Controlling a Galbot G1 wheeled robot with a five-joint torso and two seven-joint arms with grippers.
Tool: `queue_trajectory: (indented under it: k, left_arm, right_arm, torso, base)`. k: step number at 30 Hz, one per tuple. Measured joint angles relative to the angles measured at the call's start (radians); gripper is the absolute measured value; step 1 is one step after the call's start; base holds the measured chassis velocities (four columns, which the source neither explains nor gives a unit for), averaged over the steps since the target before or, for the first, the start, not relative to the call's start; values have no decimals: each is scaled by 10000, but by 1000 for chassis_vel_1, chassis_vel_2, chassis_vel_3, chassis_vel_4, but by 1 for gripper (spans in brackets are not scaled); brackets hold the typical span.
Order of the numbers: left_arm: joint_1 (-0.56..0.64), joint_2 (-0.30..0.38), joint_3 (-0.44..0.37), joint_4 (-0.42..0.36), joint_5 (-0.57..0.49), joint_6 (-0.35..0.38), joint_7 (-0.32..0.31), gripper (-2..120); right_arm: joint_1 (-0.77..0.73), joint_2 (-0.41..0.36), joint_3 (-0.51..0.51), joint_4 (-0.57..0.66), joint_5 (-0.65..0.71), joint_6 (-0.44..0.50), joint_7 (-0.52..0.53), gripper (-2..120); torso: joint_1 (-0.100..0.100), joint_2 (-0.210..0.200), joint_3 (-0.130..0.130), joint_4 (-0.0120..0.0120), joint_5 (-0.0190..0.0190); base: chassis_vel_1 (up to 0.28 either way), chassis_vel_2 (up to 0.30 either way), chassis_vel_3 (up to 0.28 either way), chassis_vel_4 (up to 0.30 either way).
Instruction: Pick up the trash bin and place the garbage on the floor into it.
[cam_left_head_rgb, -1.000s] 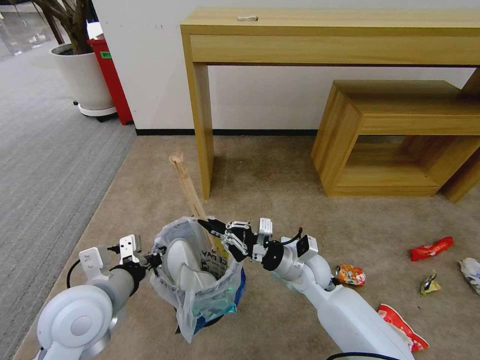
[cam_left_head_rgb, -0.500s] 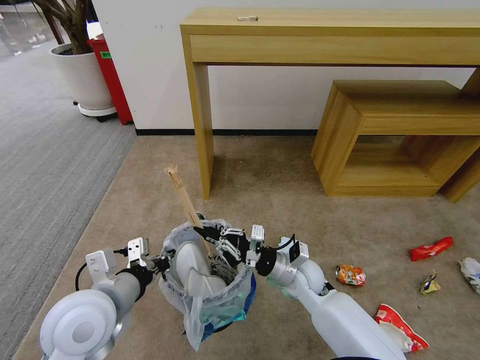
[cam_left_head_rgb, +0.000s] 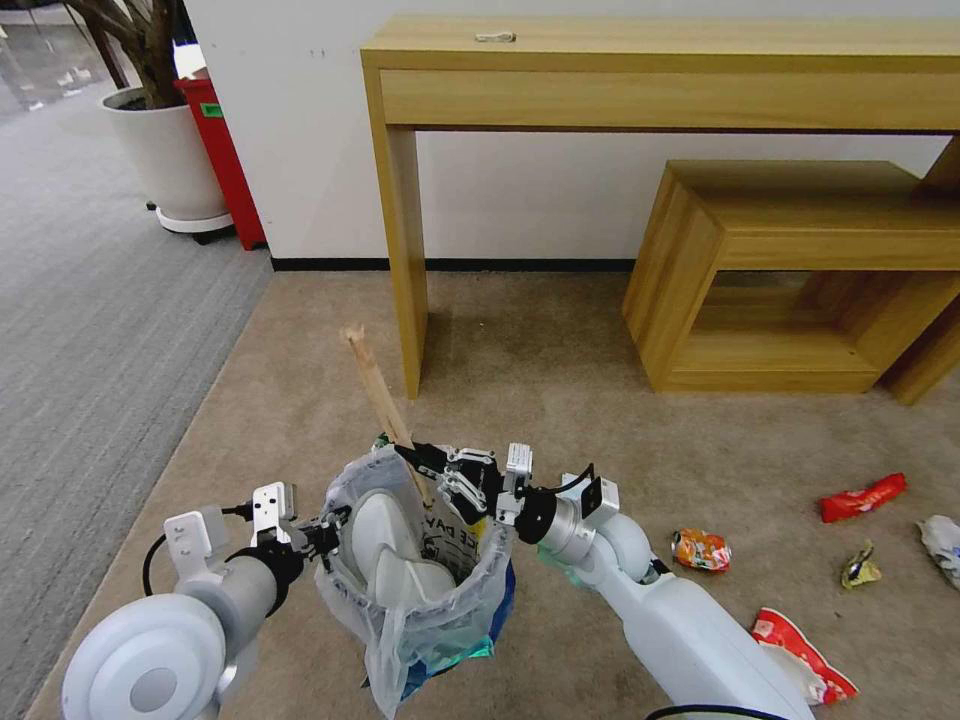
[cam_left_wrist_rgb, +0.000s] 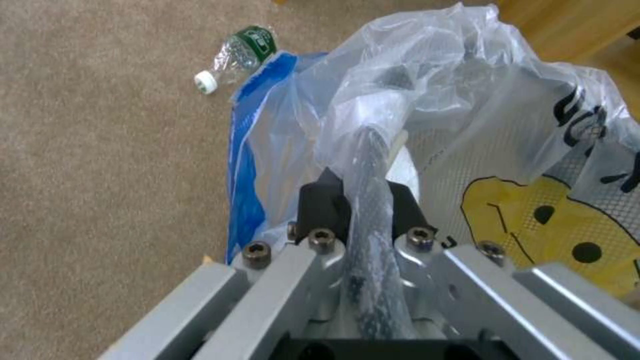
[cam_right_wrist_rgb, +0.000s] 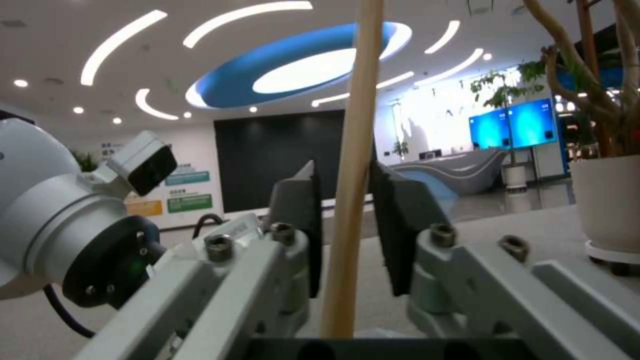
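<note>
Since half a second earlier, little has been changed: the trash bin (cam_left_head_rgb: 425, 585) has been shifted slightly and the wooden stick (cam_left_head_rgb: 385, 405) tipped a touch more upright. Over the floor (cam_left_head_rgb: 560, 400), the bin is held lifted at its rim, which is clamped bag and all by the left gripper (cam_left_wrist_rgb: 360, 195). Two white slippers (cam_left_head_rgb: 395, 550) are seen inside it. The stick is stood in the bin between the parted pads of the right gripper (cam_right_wrist_rgb: 343, 225), untouched by them. A plastic bottle (cam_left_wrist_rgb: 243, 52) is left on the carpet beside the bin, wrappers (cam_left_head_rgb: 862, 497) well apart.
</note>
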Motion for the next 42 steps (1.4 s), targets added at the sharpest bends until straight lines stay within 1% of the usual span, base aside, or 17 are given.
queue_trajectory:
  k: [3,6,7,10,13,14,15,18,21,23,25,29,33,35,37,38,42]
  left_arm:
    - [-6,0,-40,-23,-2,-1,-1,2]
    - [-68,-2,-180,-47,-57,-5,-9,2]
    - [-68,-2,-180,-47,-57,-5,-9,2]
    - [-187,-4,-350,-50,-221,-6,-12,2]
    - [-271,10,-491,-50,-313,-6,-13,2]
    - [-317,33,-640,-50,-393,-6,-14,2]
    - [-317,33,-640,-50,-393,-6,-14,2]
    - [-413,100,-963,18,-509,-7,-16,2]
    - [-533,129,-1133,156,-520,-7,-78,2]
    - [-642,161,-1274,306,-521,-7,-173,2]
    - [-766,232,-1543,552,-506,-7,-342,2]
    - [-838,269,-1741,677,-462,-7,-486,2]
    - [-1006,296,-2319,890,-152,-7,-834,2]
    - [-1009,302,-2391,916,-116,-8,-852,2]
    - [-1019,349,-2785,1092,64,-8,-876,2]
    - [-1019,349,-2785,1092,64,-8,-876,2]
    - [-1065,446,-3379,1251,61,-8,-882,2]
  right_arm:
    - [-37,-53,46,0,-1,15,-29,32]
    - [-149,-171,108,37,10,25,-87,48]
    - [-149,-171,108,37,10,25,-87,48]
    - [-283,-215,107,63,-8,70,-77,64]
    - [-329,-226,107,76,-29,84,-84,70]
    - [-356,-238,105,114,-40,91,-84,78]
    - [-356,-238,105,114,-40,91,-84,78]
    - [-410,-302,130,307,-45,109,-73,92]
    - [-454,-341,193,452,-35,143,18,98]
    - [-523,-381,257,604,-27,180,379,100]
    - [-721,-475,436,968,-26,260,1665,100]
    - [-889,-520,674,1179,-49,442,2510,100]
    - [-1306,-673,1465,1623,-575,657,3805,100]
    - [-1360,-696,1539,1667,-634,668,3967,100]
    - [-1617,-747,1876,1781,-1300,759,5036,100]
    - [-1617,-747,1876,1781,-1300,759,5036,100]
    - [-1882,-612,2178,1791,-1924,836,6305,100]
  torso:
    - [0,0,0,0,0]
    - [0,0,0,0,0]
    - [0,0,0,0,0]
    - [0,0,0,0,0]
    - [0,0,0,-1,0]
    - [0,0,0,-1,0]
    - [0,0,0,-1,0]
    - [0,0,0,0,0]
    - [0,0,0,0,0]
    - [0,0,0,0,0]
    - [0,0,0,0,-2]
    - [0,0,0,0,-1]
    - [0,0,0,-1,-1]
    - [0,0,0,0,0]
    - [0,0,0,-1,-1]
    - [0,0,0,-1,-1]
    - [0,0,0,0,0]
  base:
    - [0,0,0,0]
    - [0,0,0,0]
    - [0,0,0,0]
    - [0,0,0,0]
    - [0,0,0,0]
    - [0,0,0,0]
    - [0,0,0,0]
    - [0,0,0,0]
    - [0,0,0,0]
    - [0,0,0,0]
    - [0,0,0,0]
    - [0,0,0,0]
    - [0,0,0,0]
    - [0,0,0,0]
    - [0,0,0,0]
    - [0,0,0,0]
    - [0,0,0,0]
